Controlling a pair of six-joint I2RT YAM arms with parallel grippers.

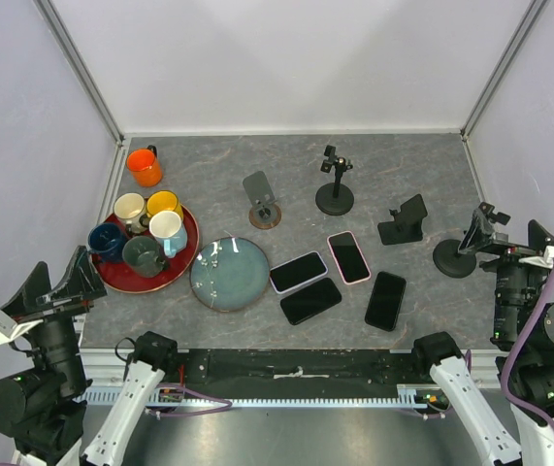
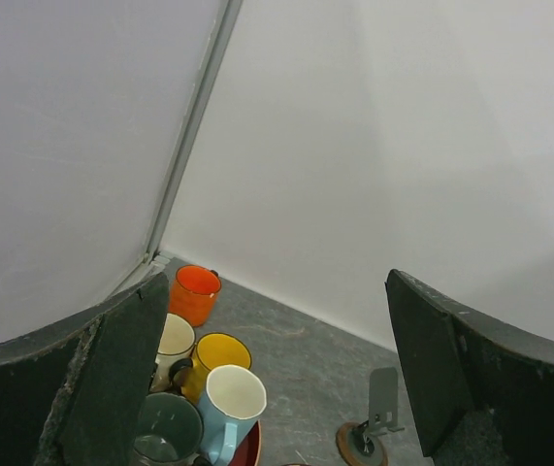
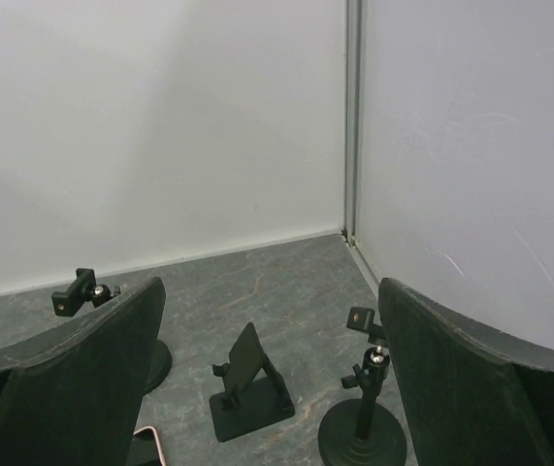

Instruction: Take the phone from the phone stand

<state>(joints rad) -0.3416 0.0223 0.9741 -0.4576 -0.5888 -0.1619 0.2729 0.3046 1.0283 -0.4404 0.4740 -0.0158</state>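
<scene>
We read the left gripper (image 2: 275, 282) and the right gripper (image 3: 269, 286) as open and empty at the near corners, while no stand appears loaded, the grey stand (image 1: 260, 194) being hard to judge, and the phones (image 1: 298, 272) lie flat between the arms, the pink-edged phone (image 1: 349, 256) nearer the right

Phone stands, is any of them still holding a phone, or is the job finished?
Looks done: the grey stand, clamp stand, wedge stand and right clamp stand are all empty; four phones lie flat on the table. Nothing in hand: left arm and right arm sit at the near corners, jaws open. Nothing left.
</scene>
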